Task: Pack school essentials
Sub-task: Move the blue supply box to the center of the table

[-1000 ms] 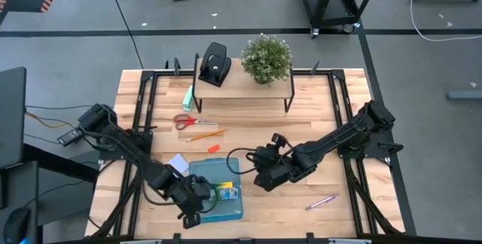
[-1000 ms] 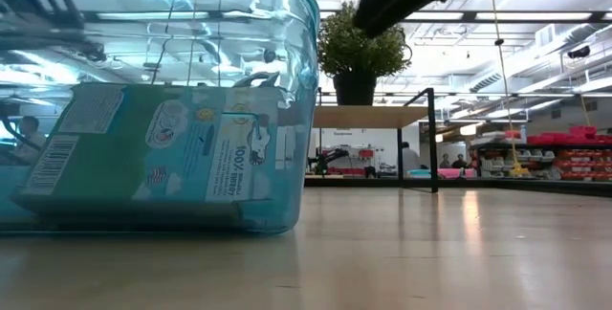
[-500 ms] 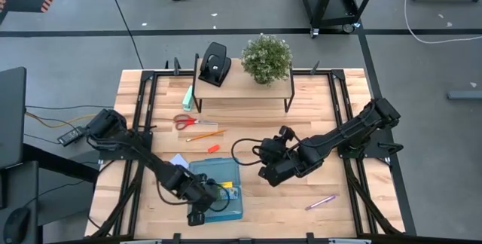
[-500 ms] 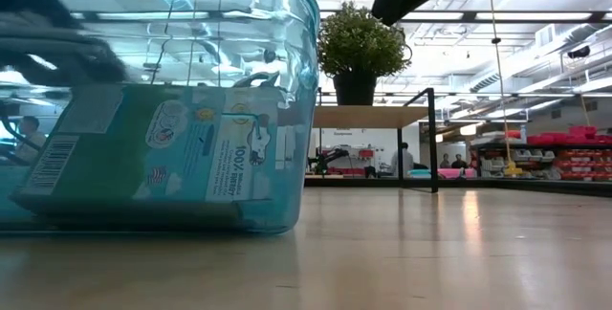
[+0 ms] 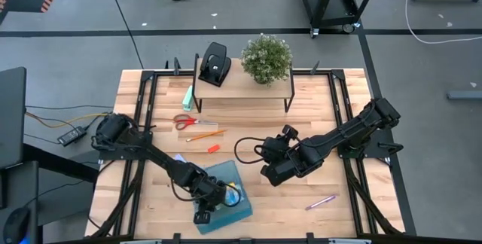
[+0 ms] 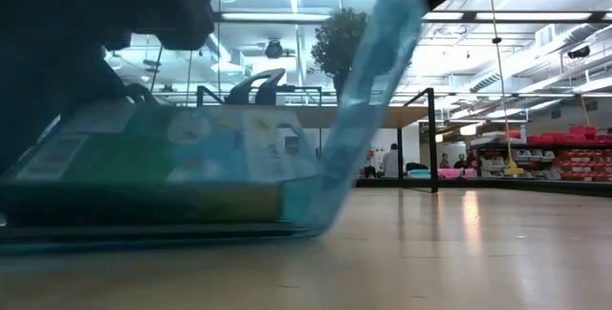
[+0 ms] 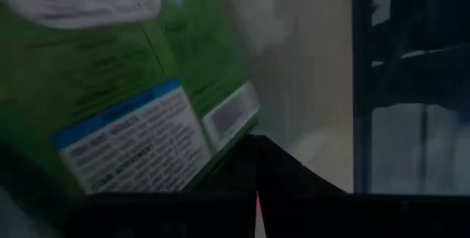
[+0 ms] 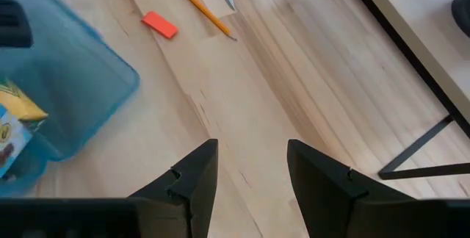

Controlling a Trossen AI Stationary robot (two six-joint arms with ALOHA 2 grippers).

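Note:
The clear blue bin point(image 5: 228, 195) stands skewed near the table's near edge, and the yellow-green crayon box point(image 5: 231, 196) lies inside it. My left gripper point(image 5: 203, 211) reaches into the bin's near-left corner, fingers shut. The crayon box point(image 7: 125, 113) fills the left wrist view. My right gripper point(image 5: 276, 170) hovers open over bare table to the right of the bin. Flat on the table lie the red-handled scissors point(image 5: 184, 121), orange pencil point(image 5: 205, 134), small orange piece point(image 5: 214, 148) and pink-purple pen point(image 5: 321, 201). The pale blue note pad point(image 5: 178, 158) is partly under my left arm. My left gripper comes slanting down from the table's left into the bin, shut fingers point(image 7: 257, 172) right beside the crayon box's end point(image 7: 220, 120). Whether they press the box or the bin's wall is hidden by the gripper. The bin's base stays on the table point(image 6: 191, 238).
A wooden riser point(image 5: 241, 86) at the far side carries the black hole punch point(image 5: 215, 63) and a potted plant point(image 5: 266, 57). The mint-green block point(image 5: 188, 97) lies by its left leg. Bare tabletop lies between the bin and the pen.
My left gripper has moved down and slightly toward the table's right inside the bin. The bin has slid slightly right with it and turned counterclockwise, from square with the table to skewed, with the crayon box carried along. My right gripper has drifted slightly right and stayed open.

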